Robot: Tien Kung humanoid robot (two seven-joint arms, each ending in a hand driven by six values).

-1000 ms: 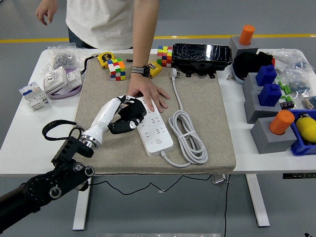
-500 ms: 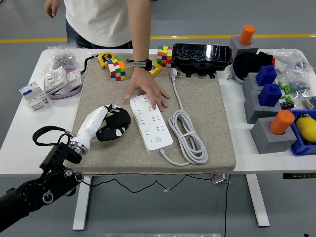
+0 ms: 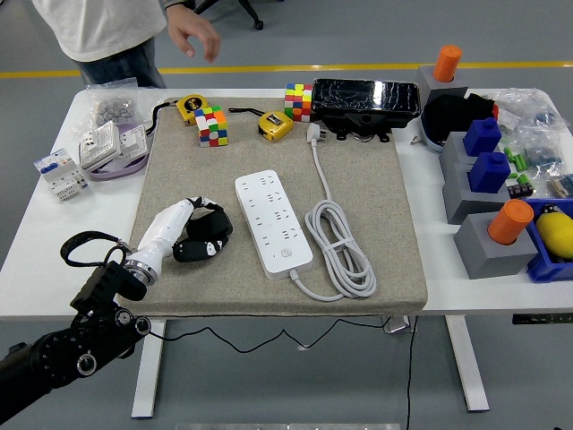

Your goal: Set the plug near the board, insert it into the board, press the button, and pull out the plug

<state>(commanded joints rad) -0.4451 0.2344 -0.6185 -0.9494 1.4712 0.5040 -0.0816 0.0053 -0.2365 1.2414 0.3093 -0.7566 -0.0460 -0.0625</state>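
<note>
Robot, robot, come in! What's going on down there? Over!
Left robot hand curled on mat, holding plug. Plug near board, not in board. Nothing blocking.

A single head camera sits high on the robot's side of the white table point(image 3: 27, 242), facing forward and down, so the near edge runs across the lower part of the picture and floor shows beneath it. It stands far enough back to take in the whole beige felt mat point(image 3: 376, 206), with the robot's white-and-black left hand point(image 3: 192, 235) low on the left; just right of that hand lies the white oblong power strip point(image 3: 273, 222), and beyond the hand, at the top edge, a person's hand point(image 3: 195, 34) hangs over the far side.
</note>
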